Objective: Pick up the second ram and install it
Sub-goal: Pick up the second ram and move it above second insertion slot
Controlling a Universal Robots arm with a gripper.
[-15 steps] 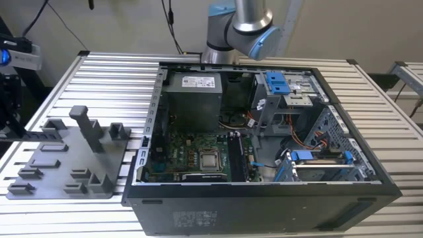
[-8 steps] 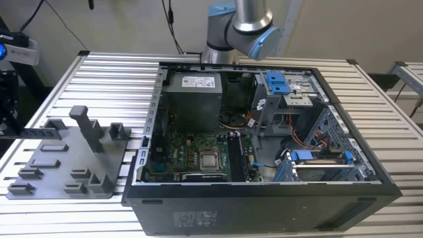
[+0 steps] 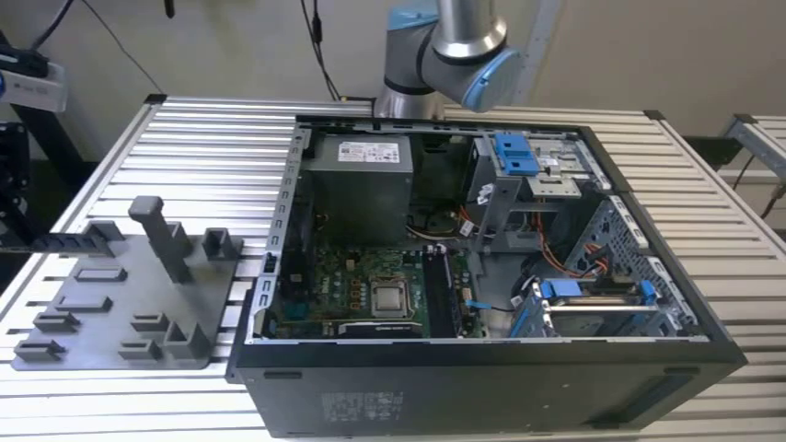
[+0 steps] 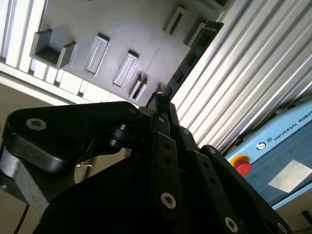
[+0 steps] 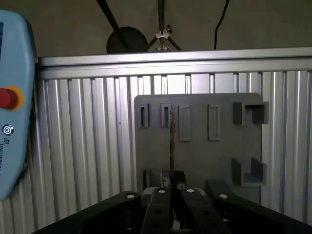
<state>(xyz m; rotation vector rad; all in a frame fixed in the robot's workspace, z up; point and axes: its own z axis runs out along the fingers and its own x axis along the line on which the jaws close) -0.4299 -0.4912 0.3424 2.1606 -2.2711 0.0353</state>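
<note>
Step in hand: I am judging this to be the pick-up half. I am working over the gray fixture plate (image 5: 204,156), well apart from the open computer case (image 3: 491,391).
Jaws: my gripper (image 5: 173,191) is pressing its fingers together on the near end of the second ram (image 5: 171,141), as far as both wrist views are letting me judge.
Ram's place: it is running straight out from between my fingers, edge-on in the first wrist view, above the plate and just beside its row of narrow slots. I cannot tell whether its lower edge is sitting in a holder or hanging clear.
Installing: not yet done, I am judging. The motherboard (image 3: 368,290) is lying in the case at the exterior view's right, far from where I am holding the stick.
What the work is calling for: I am thinking a steady, square grip, since the stick is thin and long. It is also asking for a careful line-up with a narrow slot among crowded cables and brackets.
Surface: the plate and the case are both resting on a ribbed metal table (image 3: 209,138) of parallel slats.
Room: a plain pale wall is standing beyond the table's far edge and dark cables are hanging down it. A blue control pendant (image 5: 14,136) with a red button (image 5: 7,97) is lying beside the table.
</note>
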